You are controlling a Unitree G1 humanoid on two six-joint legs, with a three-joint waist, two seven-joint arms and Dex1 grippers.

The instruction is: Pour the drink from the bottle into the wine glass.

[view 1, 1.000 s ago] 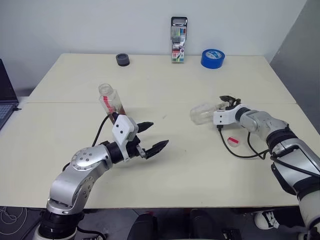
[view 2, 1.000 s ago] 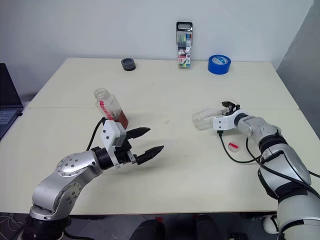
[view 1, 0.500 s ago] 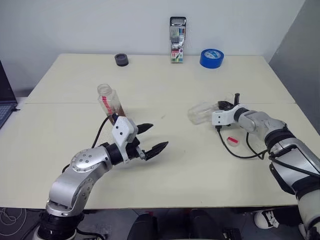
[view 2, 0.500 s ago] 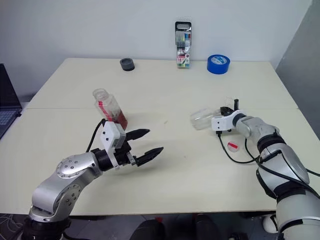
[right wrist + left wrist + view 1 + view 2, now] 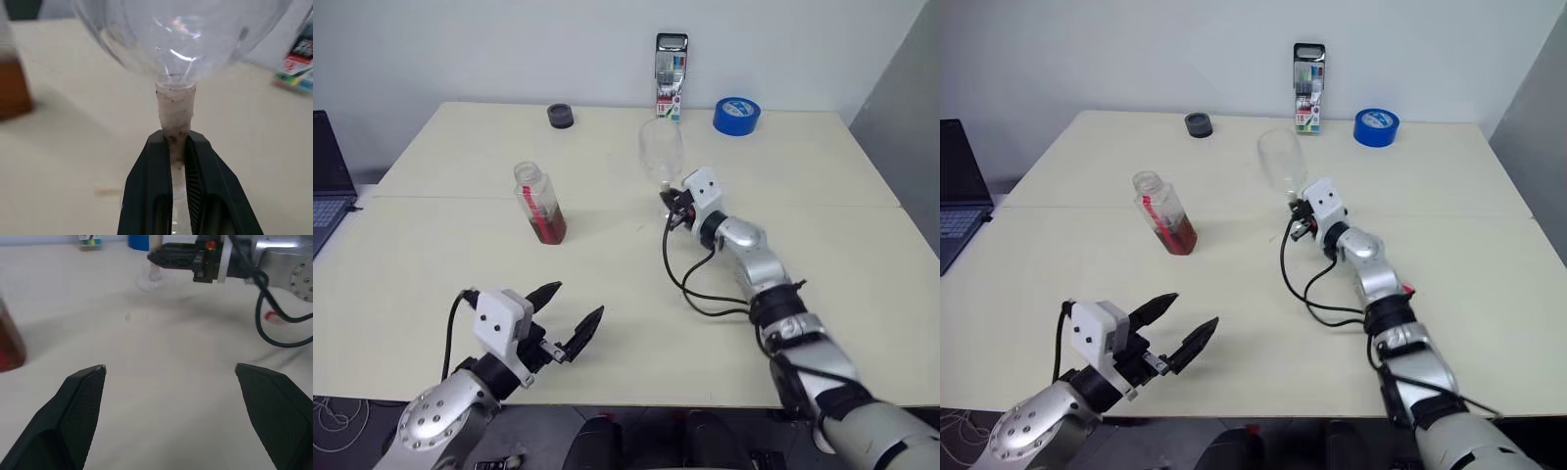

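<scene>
A: Right wrist view first: wine glass [image 5: 181,44] upright, empty bowl, and the right claw [image 5: 178,147] is clenched on its stem just below the bowl.

B: Head views agree? Where's the glass?

A: Yes. Wine glass sits mid-table, held up by the right claw; the left wrist view shows its round foot at the table surface, can't tell if it touches. Bowl stands above the claw.

B: Bottle?

A: Bottle [image 5: 539,204] stands upright on the table [image 5: 431,264], well to the robot's left of the glass, apart from both claws. No cap on the neck. Drink [image 5: 549,226] is reddish-brown and fills just the lower part.

B: Left claw?

A: Left claw [image 5: 566,315] is released, fingers spread wide, nothing between them. It hangs over the near edge of the table, well short of the bottle.

B: Anything else around?

A: Small pink-red bit [image 5: 272,317] on the table beside the right arm, could be the cap, can't tell. Marker pack [image 5: 670,63] stands at the far edge, blue tape roll [image 5: 735,115] next to it, dark round thing [image 5: 560,116] further left. Laptop [image 5: 328,196] at the left margin.
</scene>
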